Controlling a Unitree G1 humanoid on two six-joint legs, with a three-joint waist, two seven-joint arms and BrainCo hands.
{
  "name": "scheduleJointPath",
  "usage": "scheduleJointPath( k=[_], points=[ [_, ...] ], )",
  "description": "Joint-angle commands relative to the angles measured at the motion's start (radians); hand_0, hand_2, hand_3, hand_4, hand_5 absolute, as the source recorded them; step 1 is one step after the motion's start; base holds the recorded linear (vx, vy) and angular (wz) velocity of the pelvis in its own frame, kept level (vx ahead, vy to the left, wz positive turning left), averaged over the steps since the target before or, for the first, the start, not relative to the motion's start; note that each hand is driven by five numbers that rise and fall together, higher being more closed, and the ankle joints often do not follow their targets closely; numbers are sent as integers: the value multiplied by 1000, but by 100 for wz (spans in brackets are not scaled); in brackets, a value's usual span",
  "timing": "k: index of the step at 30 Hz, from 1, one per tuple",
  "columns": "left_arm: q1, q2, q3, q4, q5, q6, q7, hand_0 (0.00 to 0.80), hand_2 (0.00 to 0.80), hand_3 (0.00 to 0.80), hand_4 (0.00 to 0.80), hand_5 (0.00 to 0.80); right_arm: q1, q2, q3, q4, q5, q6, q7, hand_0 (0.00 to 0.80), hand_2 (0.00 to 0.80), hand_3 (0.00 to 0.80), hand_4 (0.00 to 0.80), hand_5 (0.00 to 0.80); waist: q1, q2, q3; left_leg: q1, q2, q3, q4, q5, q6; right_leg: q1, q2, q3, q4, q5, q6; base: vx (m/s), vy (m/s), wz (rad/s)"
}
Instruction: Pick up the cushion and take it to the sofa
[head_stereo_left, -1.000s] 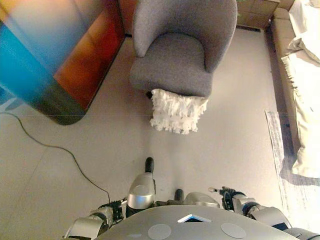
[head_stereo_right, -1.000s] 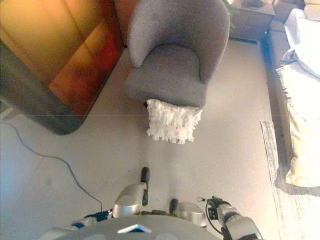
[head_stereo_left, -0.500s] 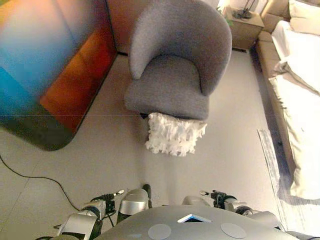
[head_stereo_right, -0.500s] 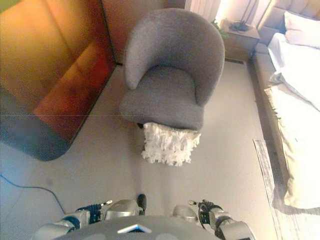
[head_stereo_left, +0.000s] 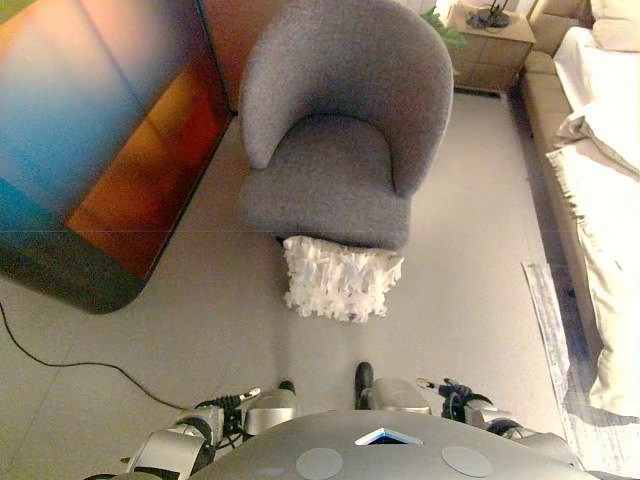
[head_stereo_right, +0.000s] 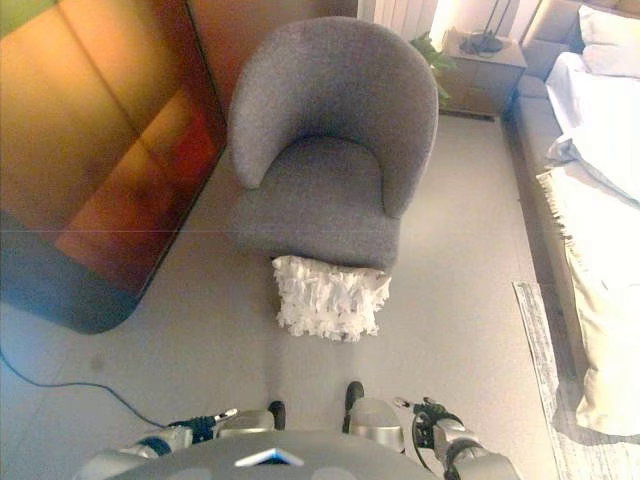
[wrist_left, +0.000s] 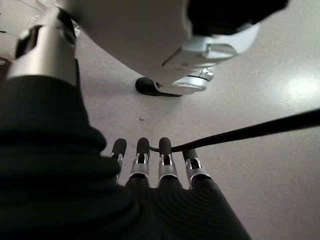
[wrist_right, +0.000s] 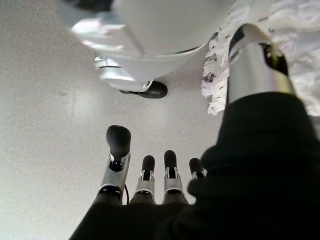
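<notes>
The cushion (head_stereo_left: 340, 280) is white and ruffled. It stands on the floor and leans against the front of a grey armchair (head_stereo_left: 340, 130). The sofa (head_stereo_left: 600, 190) is beige, draped in white cloth, and runs along the right edge. Both hands hang low at my sides, well short of the cushion. My left hand (wrist_left: 150, 162) is open with straight fingers over bare floor. My right hand (wrist_right: 145, 177) is open and empty too; the cushion (wrist_right: 300, 45) shows past its thumb.
A large glossy dark panel (head_stereo_left: 90, 150) stands at the left beside the armchair. A small side table with a lamp (head_stereo_left: 490, 40) sits at the back between the armchair and the sofa. A pale rug (head_stereo_left: 560, 330) lies in front of the sofa.
The whole picture has shifted, so the camera has moved. The cushion still leans on the armchair. Both hands stay low and empty.
</notes>
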Motion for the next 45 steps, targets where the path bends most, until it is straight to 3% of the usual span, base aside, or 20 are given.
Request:
scheduleJointPath(
  k=[1, 5, 7, 9, 11, 12, 14, 15, 17, 19, 22, 24, 25, 30, 32, 35, 38, 45],
  points=[
    [-30, 26, 27, 38, 58, -20, 12, 0, 0, 0, 0, 0, -52, 27, -10, 12, 12, -24, -1, 0, 0, 0, 0, 0, -13, -48, 21, 67, -87, -16, 94, -180, 133, -145, -140, 56, -62, 175, 105, 370, -247, 8],
    [-21, 22, 34, 26, 52, -17, 18, 0, 0, 0, 0, 0, -55, 23, 1, 14, 8, -16, -9, 0, 0, 0, 0, 0, -17, -44, 2, 118, -39, -15, 101, -203, 100, -147, -117, 39, -5, 126, 90, 341, -245, 12],
    [-13, 20, 31, 24, 73, -29, -8, 0, 0, 0, 0, 0, -56, 12, 5, 14, 10, -22, -9, 0, 0, 0, 0, 0, -21, -38, -14, 151, 7, -6, 113, -199, 64, -158, -106, 20, 31, 104, 74, 330, -229, 11],
    [-5, 16, 26, 25, 75, -51, -19, 0, 0, 0, 0, 0, -60, 1, 10, 13, 3, -21, -8, 0, 0, 0, 0, 0, -23, -32, -23, 143, 48, 2, 161, -133, 38, -153, -88, 17, 35, 89, 51, 268, -213, 4],
    [4, 9, 21, 17, 48, -74, -22, 0, 0, 0, 0, 0, -73, -16, 29, 10, -15, -15, 0, 0, 0, 0, 0, 0, -16, -31, -24, 47, 86, 17, 358, 0, 15, -110, -56, 21, 14, 59, 4, 227, -258, 7],
    [4, 5, 20, 15, 39, -80, -19, 0, 0, 0, 0, 0, -79, -22, 35, 9, -24, -10, 1, 0, 0, 0, 0, 0, -11, -34, -20, -10, 88, 27, 448, 20, 20, -92, -48, 26, 9, 49, -12, 186, -241, 13],
    [0, -4, 13, 5, 10, -77, -2, 0, 0, 0, 0, 0, -87, -31, 40, 11, -25, -4, -6, 0, 0, 0, 0, 0, 6, -45, 0, -143, 76, 51, 568, 23, 34, -32, -44, 19, -7, 31, -32, 176, -160, 3],
    [-3, -7, 10, 4, -2, -72, 6, 0, 0, 0, 0, 0, -90, -36, 40, 12, -19, -3, -7, 0, 0, 0, 0, 0, 14, -44, 9, -174, 60, 58, 557, 18, 37, -5, -46, 11, -16, 22, -30, 183, -34, -9],
    [-10, -9, 5, 4, -21, -69, 12, 0, 0, 0, 0, 0, -97, -43, 37, 14, -25, 0, -4, 0, 0, 0, 0, 0, 26, -37, 27, -196, 26, 74, 463, 17, 36, 34, -51, -6, -31, 4, -19, 182, 65, 9],
    [-17, -11, 2, 2, -35, -63, 16, 0, 0, 0, 0, 0, -106, -44, 42, 25, -20, 1, -11, 0, 0, 0, 0, 0, 37, -14, 47, -207, 1, 116, 251, 64, 16, 75, -35, -24, -48, -19, -11, 197, 146, 25],
    [-24, -14, 5, 1, -32, -64, 10, 0, 0, 0, 0, 0, -105, -39, 47, 28, 5, -13, -29, 0, 0, 0, 0, 0, 63, 2, 63, -260, -22, 67, 145, 144, -10, 124, -27, -33, -76, -29, -10, 169, 149, 23],
    [-28, -19, 11, -2, -25, -76, 9, 0, 0, 0, 0, 0, -110, -34, 50, 22, 18, -25, -41, 0, 0, 0, 0, 0, 70, -4, 58, -232, -41, 39, 118, 98, 6, 134, -45, -33, -96, -30, -1, 174, 214, -9],
    [-33, -24, 10, -2, -22, -87, 22, 0, 0, 0, 0, 0, -114, -25, 47, 19, 31, -31, -69, 0, 0, 0, 0, 0, 61, 1, 48, -175, -44, 47, 68, 67, 19, 126, -52, -43, -81, -37, 6, 200, 226, -15],
    [-59, 0, -13, -21, -14, -125, 59, 0, 0, 0, 0, 0, -97, -7, 49, 4, 12, -53, -68, 0, 0, 0, 0, 0, 37, 10, 37, -125, -31, 89, 63, 28, 47, 88, -39, -66, 101, -135, 7, 216, 127, -18],
    [-96, 17, -14, -33, -45, -128, 121, 0, 0, 0, 0, 0, -111, 4, 58, -14, 10, -52, -57, 0, 0, 0, 0, 0, 34, 11, 52, -111, -25, 98, 51, 27, 55, 2, -60, -99, 198, -122, 36, 68, -14, -25],
    [-138, 36, -12, -43, -76, -155, 135, 0, 0, 0, 0, 0, -139, 3, 87, -27, 23, -42, -40, 0, 0, 0, 0, 0, 35, 4, 81, -126, -15, 118, 54, 24, 52, -38, -81, -91, 138, -86, 48, -40, -99, -35],
    [-157, 22, -16, -57, -127, -210, 156, 0, 0, 0, 0, 0, -156, -9, 99, -25, 35, -45, -59, 0, 0, 0, 0, 0, 32, 2, 108, -171, -16, 125, 88, 22, 45, -37, -79, -63, 63, -48, 38, -42, -74, -19],
    [-227, 21, -41, -88, -164, -303, 235, 0, 0, 0, 0, 0, -278, -61, 116, -59, 58, -143, -181, 0, 0, 0, 0, 0, 30, 24, 197, -354, -6, 111, 209, 34, 13, -139, -84, -62, 84, -53, 9, -75, -41, 0]
  ],
)
